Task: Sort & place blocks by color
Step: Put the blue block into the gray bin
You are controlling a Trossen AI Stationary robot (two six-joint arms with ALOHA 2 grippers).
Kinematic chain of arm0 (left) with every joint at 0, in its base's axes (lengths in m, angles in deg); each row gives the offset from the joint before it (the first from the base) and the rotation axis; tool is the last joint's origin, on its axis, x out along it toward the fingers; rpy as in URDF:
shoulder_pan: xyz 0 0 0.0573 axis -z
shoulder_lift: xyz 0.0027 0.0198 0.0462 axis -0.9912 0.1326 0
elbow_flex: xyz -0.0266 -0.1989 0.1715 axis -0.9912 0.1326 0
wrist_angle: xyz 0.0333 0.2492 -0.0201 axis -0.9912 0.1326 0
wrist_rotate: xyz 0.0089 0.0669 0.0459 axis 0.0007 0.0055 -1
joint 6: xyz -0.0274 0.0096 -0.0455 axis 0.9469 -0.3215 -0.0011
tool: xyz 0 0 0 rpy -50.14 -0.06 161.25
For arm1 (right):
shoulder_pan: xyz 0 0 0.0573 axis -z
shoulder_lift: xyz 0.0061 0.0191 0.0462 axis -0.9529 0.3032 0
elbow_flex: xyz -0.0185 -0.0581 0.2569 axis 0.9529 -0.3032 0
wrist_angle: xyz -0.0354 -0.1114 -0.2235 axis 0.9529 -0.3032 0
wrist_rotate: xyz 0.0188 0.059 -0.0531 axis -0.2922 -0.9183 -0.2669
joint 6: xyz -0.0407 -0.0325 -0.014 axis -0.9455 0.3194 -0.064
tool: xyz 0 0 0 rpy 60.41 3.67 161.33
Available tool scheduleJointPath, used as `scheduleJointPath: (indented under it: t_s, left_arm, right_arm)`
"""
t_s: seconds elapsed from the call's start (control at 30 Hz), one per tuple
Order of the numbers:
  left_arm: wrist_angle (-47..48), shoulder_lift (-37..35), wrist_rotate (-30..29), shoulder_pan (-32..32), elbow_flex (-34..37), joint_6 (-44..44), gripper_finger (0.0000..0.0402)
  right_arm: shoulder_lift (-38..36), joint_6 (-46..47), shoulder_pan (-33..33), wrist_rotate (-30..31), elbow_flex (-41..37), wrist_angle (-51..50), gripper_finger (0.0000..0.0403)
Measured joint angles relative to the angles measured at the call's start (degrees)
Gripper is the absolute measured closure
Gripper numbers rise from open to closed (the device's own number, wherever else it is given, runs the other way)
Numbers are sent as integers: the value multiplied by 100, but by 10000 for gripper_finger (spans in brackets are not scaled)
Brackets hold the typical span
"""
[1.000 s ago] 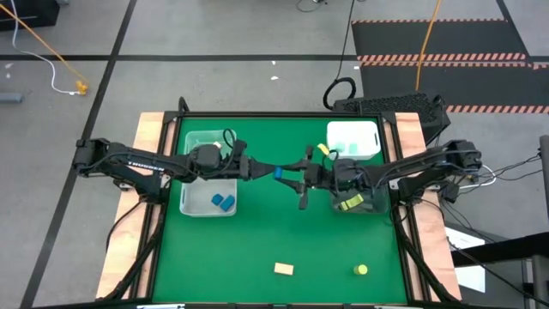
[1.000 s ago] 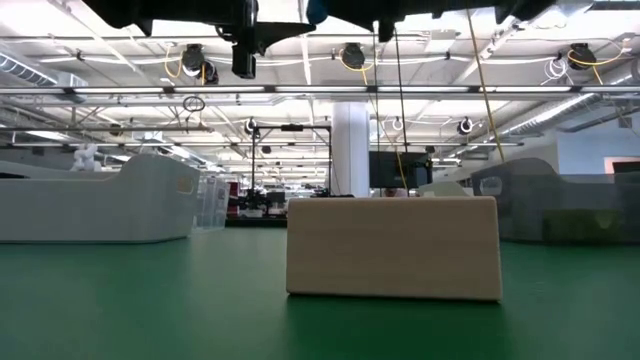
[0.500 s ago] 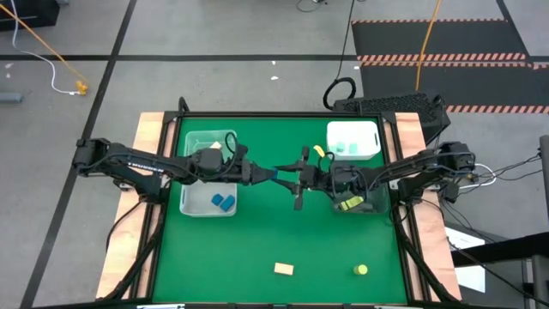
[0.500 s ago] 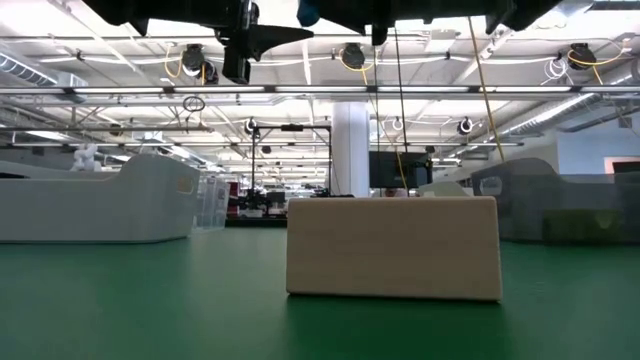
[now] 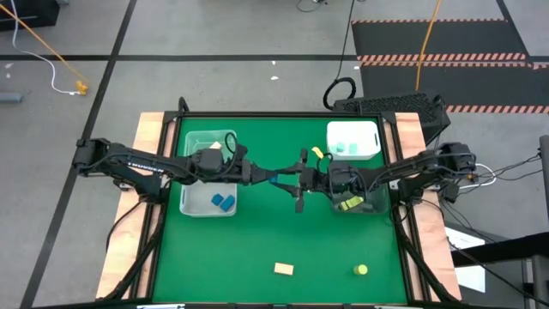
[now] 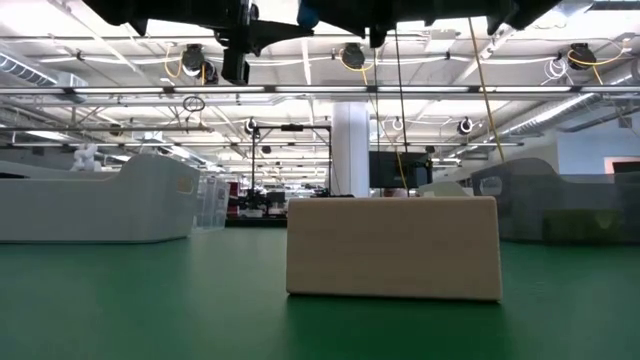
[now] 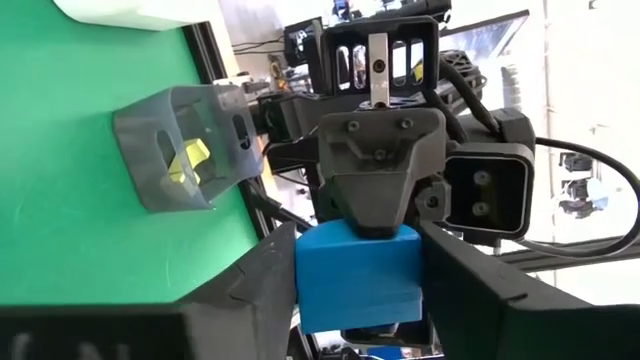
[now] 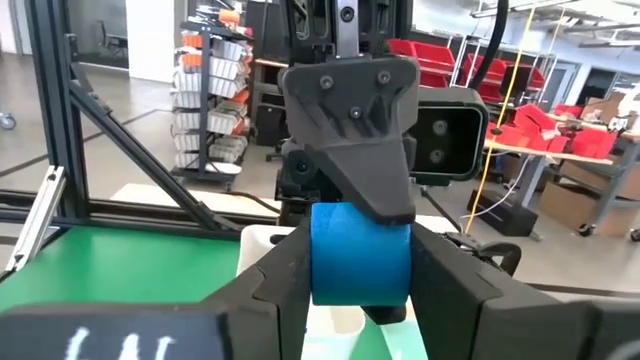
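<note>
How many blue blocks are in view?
3: two in the left bin, and one blue block between the left gripper and right gripper at table centre. Others may be hidden in bins.

Over the middle of the surface (image 5: 257, 232) the left pincer (image 5: 273, 178) and the right pincer (image 5: 286, 179) meet tip to tip on one blue block (image 5: 276, 179), barring the way across at mid-height. Bins crowd the 9 o'clock (image 5: 208, 174), 1 o'clock (image 5: 353, 140) and 3 o'clock (image 5: 360, 201) sides. Toward 6 o'clock the surface lies open, save a tan block (image 5: 284, 269) and a yellow-green piece (image 5: 361, 269).
</note>
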Motion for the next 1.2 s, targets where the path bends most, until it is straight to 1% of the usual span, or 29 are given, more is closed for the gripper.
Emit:
scheduleJointPath:
  t_s: [0.03,0.3,0.4,0.5,0.6,0.83,0.93,1.03,1.13,1.2]
  left_arm:
    - [-4,0,0,0,0,-14,228]
    - [-14,0,-38,-4,0,-99,228]
    - [-16,0,-33,-15,0,-119,214]
    - [-20,0,-35,-31,0,-173,211]
    - [-59,0,-19,-26,0,-194,228]
    - [-52,0,22,-131,0,-263,228]
    - [-52,-1,48,-298,-2,-289,228]
    - [-64,-73,242,-550,-3,-307,228]
    - [-12,-73,453,-785,-11,-468,228]
    - [73,-68,682,-876,-9,-476,228]
  right_arm:
    - [-2,-2,11,10,0,2,274]
    - [-2,-2,105,-8,0,-4,276]
    - [-1,-1,107,21,0,-4,268]
    - [0,24,107,131,0,-18,256]
    - [4,28,107,138,0,-72,240]
    - [-17,49,112,195,0,-197,204]
    - [-212,139,118,201,0,-585,195]
    - [-555,400,121,234,0,-1374,191]
    - [-941,899,115,316,-2,-2320,191]
    - [-1208,1449,115,311,-2,-2880,191]
